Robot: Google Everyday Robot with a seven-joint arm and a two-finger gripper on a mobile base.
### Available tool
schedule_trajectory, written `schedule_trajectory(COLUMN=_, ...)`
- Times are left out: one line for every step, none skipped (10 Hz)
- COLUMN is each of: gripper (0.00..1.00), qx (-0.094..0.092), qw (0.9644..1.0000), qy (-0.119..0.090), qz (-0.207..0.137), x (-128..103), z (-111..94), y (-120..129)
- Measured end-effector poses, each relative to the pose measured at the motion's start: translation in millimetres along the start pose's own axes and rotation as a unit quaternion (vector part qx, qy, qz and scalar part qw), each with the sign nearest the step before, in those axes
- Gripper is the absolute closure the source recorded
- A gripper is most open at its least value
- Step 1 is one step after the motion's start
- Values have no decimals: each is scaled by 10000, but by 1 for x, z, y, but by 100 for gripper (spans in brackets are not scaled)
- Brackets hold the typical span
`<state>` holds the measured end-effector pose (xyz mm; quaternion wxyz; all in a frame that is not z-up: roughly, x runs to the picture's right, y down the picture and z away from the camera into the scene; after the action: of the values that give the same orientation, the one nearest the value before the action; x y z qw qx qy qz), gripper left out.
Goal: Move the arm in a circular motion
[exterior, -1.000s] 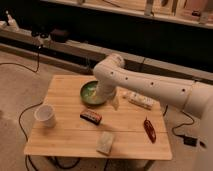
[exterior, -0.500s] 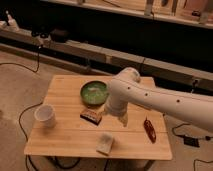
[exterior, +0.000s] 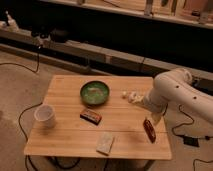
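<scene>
Reaching in from the right, the arm is bent over the surface's right edge, its last segment slanted down and leftward. The gripper is held close by a dark red object; the jaws are open.

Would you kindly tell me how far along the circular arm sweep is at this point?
Done: the arm has swung from above the green bowl a second ago, across the table's middle, to its right side. In hand: the hand now hangs just above the red packet by the right edge. Left: the return arc toward the bowl to close the loop, as far as this view shows.
</scene>
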<state>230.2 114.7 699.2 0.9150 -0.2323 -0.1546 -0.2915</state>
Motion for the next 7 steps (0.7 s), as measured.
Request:
schedule_trajectory(gripper=20, qx=-7, qw=9999, qy=17, qz=122, x=15, z=0, y=1)
schedule_trajectory(gripper=20, qx=-33, qw=9999, qy=20, qz=164, x=33, z=3, y=-7)
schedule_trajectory(gripper=20, qx=-58, qw=9999, qy=14, qz=135, x=43, z=5, y=-16)
schedule_trajectory(gripper=20, qx=-118, qw=9999, qy=21, qz=65, x=56, z=7, y=-30)
schedule_trajectory(gripper=20, qx=-165, qw=9998, qy=86, qz=-43, x=68, z=8, y=-50)
schedule_trajectory(gripper=20, qx=-227, qw=9994, qy=202, qz=-178, x=80, z=8, y=-73)
schedule_trajectory(gripper=20, qx=-273, qw=9988, qy=291, qz=-292, x=89, z=8, y=-93)
